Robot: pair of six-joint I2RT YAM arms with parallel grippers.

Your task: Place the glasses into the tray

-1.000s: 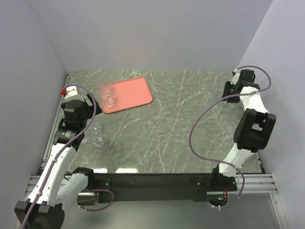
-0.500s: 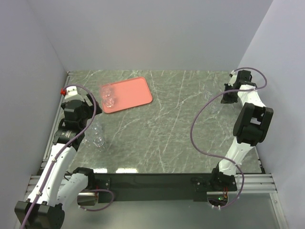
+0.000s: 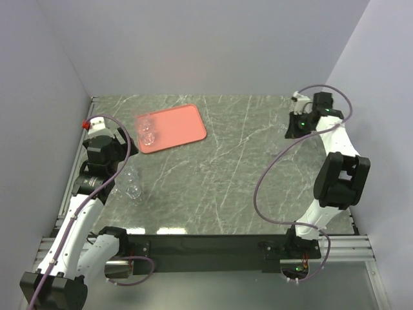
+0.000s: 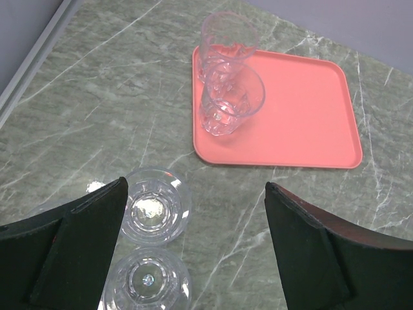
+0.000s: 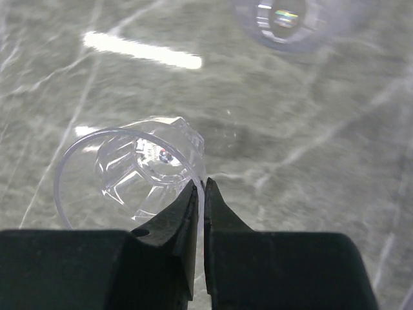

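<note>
The salmon-red tray [image 3: 177,126] lies at the back left, with two clear glasses [image 3: 147,129] at its left end. In the left wrist view the tray [image 4: 303,110] holds these two glasses [image 4: 231,103], one behind the other. At least three more glasses [image 4: 155,205] stand on the table beside my open left gripper [image 4: 193,245], close to its left finger. My right gripper [image 5: 201,187] is shut on the rim of a tilted glass [image 5: 132,174] at the back right. Another glass [image 5: 284,19] stands on the table beyond it.
The table is grey-green marble [image 3: 219,181] with walls on three sides. A metal rail [image 4: 32,58] runs along its left edge. The right arm [image 3: 339,174] stands along the right side, trailing a purple cable.
My right wrist has swung left, away from the back right corner, with the glass rim in its jaws. The left arm and the other glasses have not moved.
</note>
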